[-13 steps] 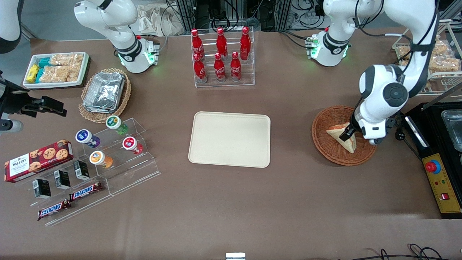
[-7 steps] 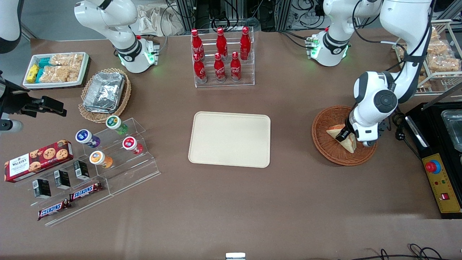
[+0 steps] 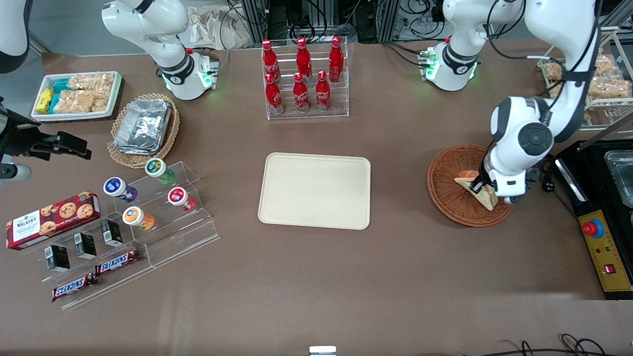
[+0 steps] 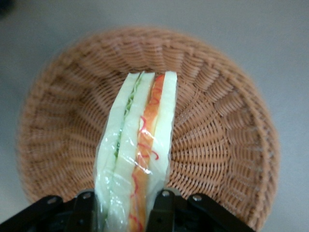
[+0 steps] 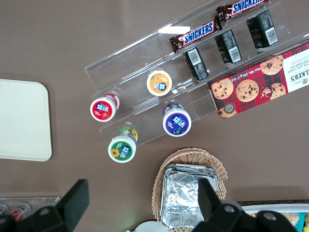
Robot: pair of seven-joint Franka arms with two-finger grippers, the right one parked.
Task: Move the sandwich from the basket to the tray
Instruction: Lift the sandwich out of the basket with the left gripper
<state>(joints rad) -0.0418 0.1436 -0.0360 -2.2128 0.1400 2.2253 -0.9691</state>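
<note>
The gripper (image 3: 478, 187) is clamping the sandwich (image 3: 482, 192) above the basket (image 3: 447, 190), which is sitting toward the working arm's end from the tray (image 3: 314, 191).

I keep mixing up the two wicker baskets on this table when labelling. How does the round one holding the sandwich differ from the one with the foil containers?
The round basket is reddish-brown; the oval basket is paler. The round basket holds a sandwich, gripped by the gripper; the oval basket holds stacked foil containers. The round basket sits toward the working arm's end, the oval basket toward the parked arm's. Both are shallow woven wicker.
</note>
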